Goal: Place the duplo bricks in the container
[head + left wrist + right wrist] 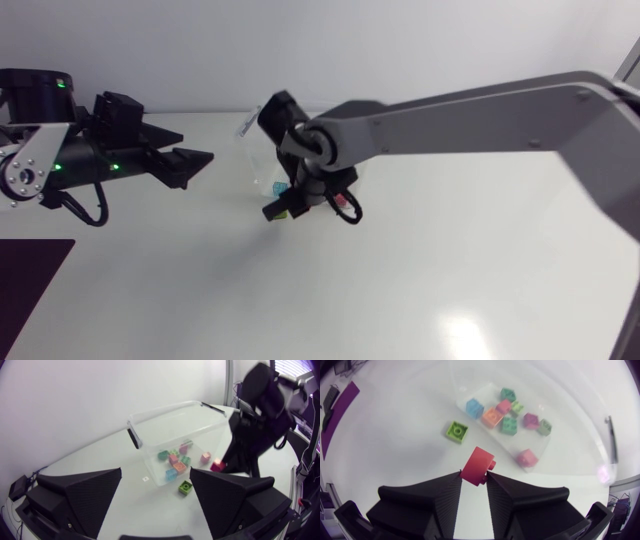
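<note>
My right gripper (474,476) is shut on a red duplo brick (478,464), with one finger on each side. It holds the brick just outside the near wall of the clear plastic container (570,415). Several bricks lie inside the container, among them blue, orange, green and pink ones. One light green brick (456,431) lies on the table beside the container. In the left wrist view my left gripper (156,474) stands open and holds nothing, well short of the container (165,410). Ahead of it lie the green brick (185,488) and the held red brick (217,466).
My right arm (450,120) comes in from the right and crosses the table over the container. My left arm (100,155) reaches in above the table from the left edge. A dark purple mat (30,290) lies at the front left corner.
</note>
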